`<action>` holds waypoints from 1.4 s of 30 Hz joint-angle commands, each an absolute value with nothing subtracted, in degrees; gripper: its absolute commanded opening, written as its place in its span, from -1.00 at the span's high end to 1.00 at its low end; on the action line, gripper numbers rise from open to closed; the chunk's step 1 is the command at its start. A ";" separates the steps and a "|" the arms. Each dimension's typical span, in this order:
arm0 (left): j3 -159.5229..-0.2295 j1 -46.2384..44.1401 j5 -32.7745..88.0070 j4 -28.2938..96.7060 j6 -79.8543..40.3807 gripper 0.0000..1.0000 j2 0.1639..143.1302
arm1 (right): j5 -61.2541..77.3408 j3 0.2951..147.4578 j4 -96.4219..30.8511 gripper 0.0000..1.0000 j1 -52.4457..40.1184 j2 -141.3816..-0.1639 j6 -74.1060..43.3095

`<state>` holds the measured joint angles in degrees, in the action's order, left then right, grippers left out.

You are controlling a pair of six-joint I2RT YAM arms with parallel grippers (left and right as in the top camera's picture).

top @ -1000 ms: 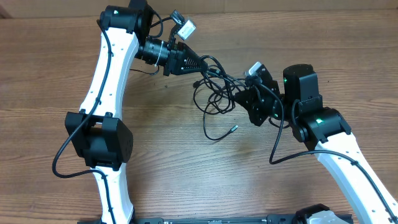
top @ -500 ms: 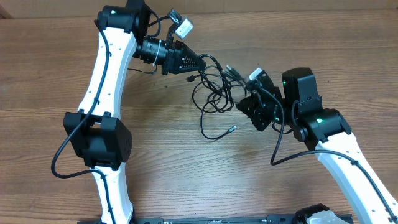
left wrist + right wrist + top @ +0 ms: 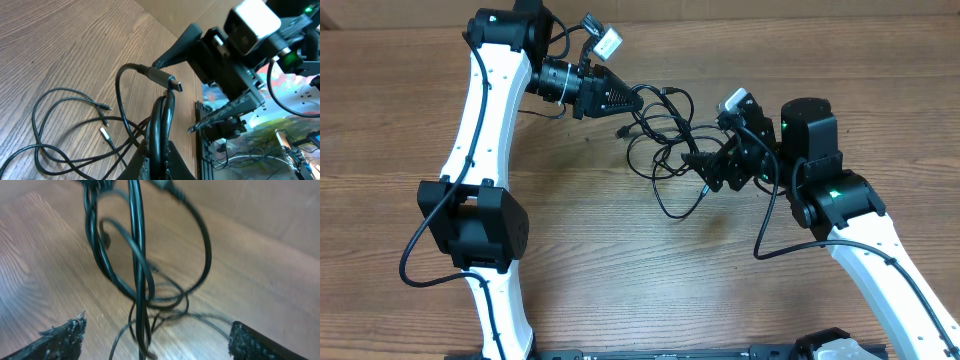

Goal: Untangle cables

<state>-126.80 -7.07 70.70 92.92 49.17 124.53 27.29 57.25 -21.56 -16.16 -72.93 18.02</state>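
The cables (image 3: 660,135) are a tangle of thin black cords strung between the two arms, partly lifted off the wooden table (image 3: 620,260). My left gripper (image 3: 623,101) is shut on a bunch of cable strands (image 3: 161,131). A silver-tipped plug (image 3: 169,82) sticks up just past its fingers, and more loops (image 3: 65,125) lie on the wood below. My right gripper (image 3: 702,170) stands open at the right side of the tangle. In the right wrist view several strands (image 3: 136,255) hang between its spread fingertips (image 3: 65,340), which do not touch them.
The right arm's wrist camera and gripper body (image 3: 235,55) sit close in front of the left gripper. A thicker black arm cable (image 3: 765,240) loops down beside the right arm. Bare wood lies in front of the tangle.
My right gripper has opened and let go of the cables. The tangle has sagged and a lower loop has shifted right. The left gripper, still shut, has stayed almost in place.
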 commanded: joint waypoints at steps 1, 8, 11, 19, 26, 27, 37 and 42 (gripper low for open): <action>-127.66 -7.11 71.37 93.27 48.60 0.92 124.55 | 30.81 57.06 -18.48 -0.78 -16.03 -72.73 17.76; -127.66 -8.16 71.57 94.61 48.62 0.91 124.55 | 31.09 57.06 -15.03 -0.77 -16.01 -72.73 18.06; -127.66 -8.99 71.59 94.65 48.62 0.91 124.55 | 30.92 57.06 -14.57 -0.76 -16.01 -72.73 18.26; -127.66 -10.81 71.64 94.67 48.62 0.91 124.55 | 30.02 57.06 -14.63 -0.40 -16.01 -72.79 20.03; -127.66 -11.07 73.34 94.70 48.62 0.91 124.55 | 28.62 57.04 -15.25 0.31 -16.01 -72.79 20.18; -127.66 -11.07 73.93 94.70 48.62 0.91 124.55 | 28.23 57.04 -15.46 0.42 -16.01 -72.79 20.16; -127.66 -11.33 76.53 95.39 48.64 0.91 124.55 | 27.92 57.01 -17.23 0.10 -16.01 -75.18 19.88; -127.66 -11.44 76.27 95.57 48.66 0.91 124.55 | 28.12 57.01 -17.21 0.92 -16.01 -75.94 19.90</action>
<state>-126.80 -10.90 73.43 95.39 48.34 124.53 28.16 57.25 -17.58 -16.16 -75.68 20.01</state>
